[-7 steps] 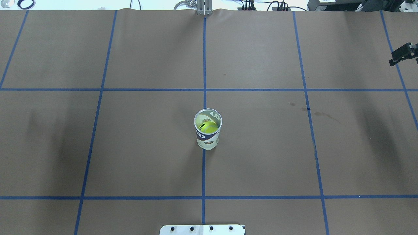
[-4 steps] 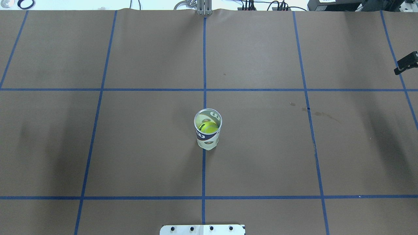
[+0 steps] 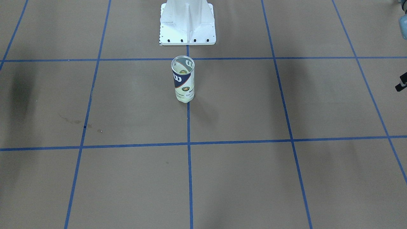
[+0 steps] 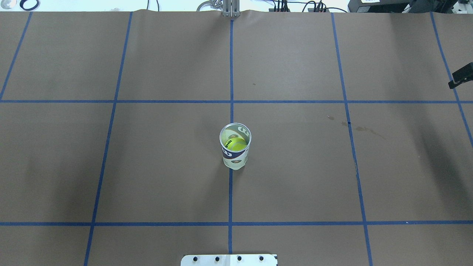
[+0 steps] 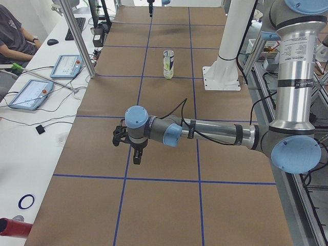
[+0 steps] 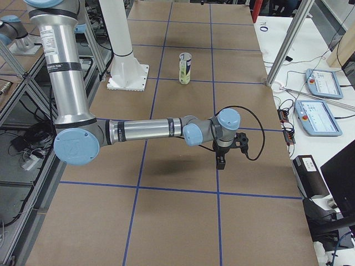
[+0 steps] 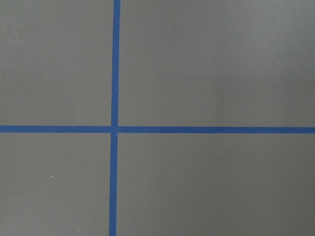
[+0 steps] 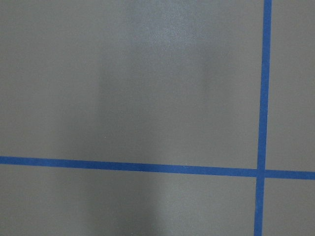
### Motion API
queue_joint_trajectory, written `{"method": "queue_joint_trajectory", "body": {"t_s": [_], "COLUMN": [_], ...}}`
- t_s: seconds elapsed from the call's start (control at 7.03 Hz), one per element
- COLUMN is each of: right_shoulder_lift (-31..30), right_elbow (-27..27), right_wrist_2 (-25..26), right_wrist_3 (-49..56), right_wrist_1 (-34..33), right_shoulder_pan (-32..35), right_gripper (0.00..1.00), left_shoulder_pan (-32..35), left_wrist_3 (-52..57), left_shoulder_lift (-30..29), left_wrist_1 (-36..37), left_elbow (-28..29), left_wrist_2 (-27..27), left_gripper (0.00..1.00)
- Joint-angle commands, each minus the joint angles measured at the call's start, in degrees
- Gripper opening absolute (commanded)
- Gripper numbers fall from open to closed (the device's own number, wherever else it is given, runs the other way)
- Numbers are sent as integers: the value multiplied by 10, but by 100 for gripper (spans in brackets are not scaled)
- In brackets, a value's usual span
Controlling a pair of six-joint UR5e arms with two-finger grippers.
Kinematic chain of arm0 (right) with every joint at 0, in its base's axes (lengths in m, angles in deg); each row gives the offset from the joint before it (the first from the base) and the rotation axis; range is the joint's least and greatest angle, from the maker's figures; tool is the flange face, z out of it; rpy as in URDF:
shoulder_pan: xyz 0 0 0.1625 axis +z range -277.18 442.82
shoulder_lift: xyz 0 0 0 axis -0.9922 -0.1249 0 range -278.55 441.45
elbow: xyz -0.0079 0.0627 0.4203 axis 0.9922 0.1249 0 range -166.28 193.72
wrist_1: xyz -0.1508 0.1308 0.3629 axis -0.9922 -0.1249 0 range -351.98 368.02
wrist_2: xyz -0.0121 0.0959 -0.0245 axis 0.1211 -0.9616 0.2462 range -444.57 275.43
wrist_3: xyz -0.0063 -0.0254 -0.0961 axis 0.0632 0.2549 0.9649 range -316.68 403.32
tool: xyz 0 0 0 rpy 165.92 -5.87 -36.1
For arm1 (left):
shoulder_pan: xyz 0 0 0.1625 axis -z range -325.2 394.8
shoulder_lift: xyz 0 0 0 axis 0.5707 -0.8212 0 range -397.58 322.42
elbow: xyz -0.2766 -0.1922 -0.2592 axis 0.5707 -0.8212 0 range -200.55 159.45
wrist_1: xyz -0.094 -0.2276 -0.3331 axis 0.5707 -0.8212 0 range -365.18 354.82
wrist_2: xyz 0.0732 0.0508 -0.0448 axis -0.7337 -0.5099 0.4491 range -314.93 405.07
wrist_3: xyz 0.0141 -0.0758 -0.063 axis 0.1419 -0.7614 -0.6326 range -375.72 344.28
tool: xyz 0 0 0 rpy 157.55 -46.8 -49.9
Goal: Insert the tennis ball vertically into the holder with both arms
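Tennis ball [image 4: 236, 145] seated in upright holder [image 4: 235, 157].
My left gripper [image 5: 136, 156] hangs at its 9 o'clock, right gripper [image 6: 221, 160] at 3; both are spread wide.

overhead/front: opposed, steep | sides: table [image 4: 295, 166] ends | wrists: close, downward | shared: holder [image 4: 234, 157]

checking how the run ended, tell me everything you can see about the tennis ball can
The holder is a clear plastic can with a navy-and-white label bearing a white W, a silver rim and no lid. It stands upright on the brown paper table, right on the blue centre tape line, out from the white pedestal base. A yellow-green tennis ball sits inside. Nothing else touches it.
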Motion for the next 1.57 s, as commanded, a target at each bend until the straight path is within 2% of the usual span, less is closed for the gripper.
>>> {"method": "queue_joint_trajectory", "body": {"t_s": [0.0, 0.43, 1.0, 1.28, 1.42], "right_shoulder_lift": [-3, -24, -27, -29, -35], "right_elbow": [2, -3, -9, -30, -45], "right_wrist_2": [1, 1, 1, -3, -10], "right_wrist_3": [22, 43, 41, 41, 41], "right_wrist_1": [-1, 7, 7, 2, 1], "right_shoulder_pan": [17, 23, 24, 24, 25], "right_gripper": [99, 99, 99, 99, 99], "left_shoulder_pan": [0, -1, -4, -3, -5], "left_wrist_3": [29, 132, 130, 130, 131], "left_shoulder_lift": [10, 20, 17, 22, 28], "left_wrist_1": [6, 7, 31, 33, 40], "left_elbow": [3, 15, 12, -6, 2], "left_wrist_2": [-1, -4, 0, 1, 1], "left_gripper": [100, 100, 100, 100, 100]}}
